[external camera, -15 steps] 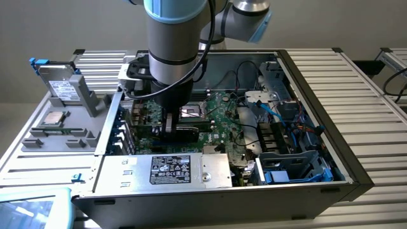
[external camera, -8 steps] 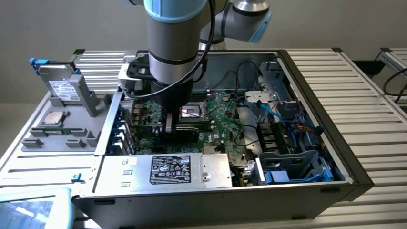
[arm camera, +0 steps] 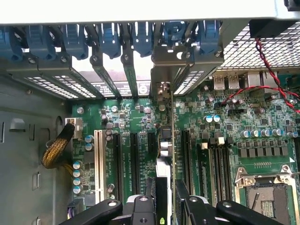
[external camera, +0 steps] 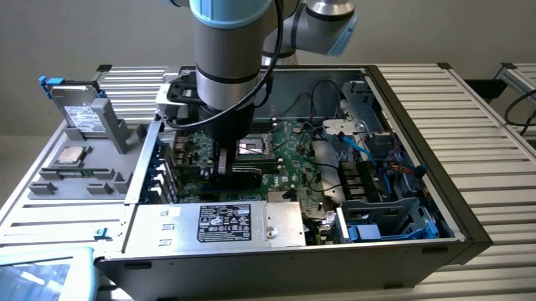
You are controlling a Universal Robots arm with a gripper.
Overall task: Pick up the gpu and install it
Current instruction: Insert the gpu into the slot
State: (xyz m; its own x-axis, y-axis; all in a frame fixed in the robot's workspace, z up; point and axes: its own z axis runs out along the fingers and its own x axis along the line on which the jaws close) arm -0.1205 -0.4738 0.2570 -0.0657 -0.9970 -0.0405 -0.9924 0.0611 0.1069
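One gripper [arm camera: 164,201] is clamping the gpu [arm camera: 164,140] across its flat faces, holding it on edge above the slots of the motherboard [arm camera: 126,122] inside the open case [external camera: 277,269], and this light, stiff, fragile card is likely wanting a grip near its upper edge, off the components.

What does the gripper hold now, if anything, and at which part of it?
The gripper holds the flat green-and-black gpu card, seen edge-on, clamped on its two faces at the edge away from the green motherboard.
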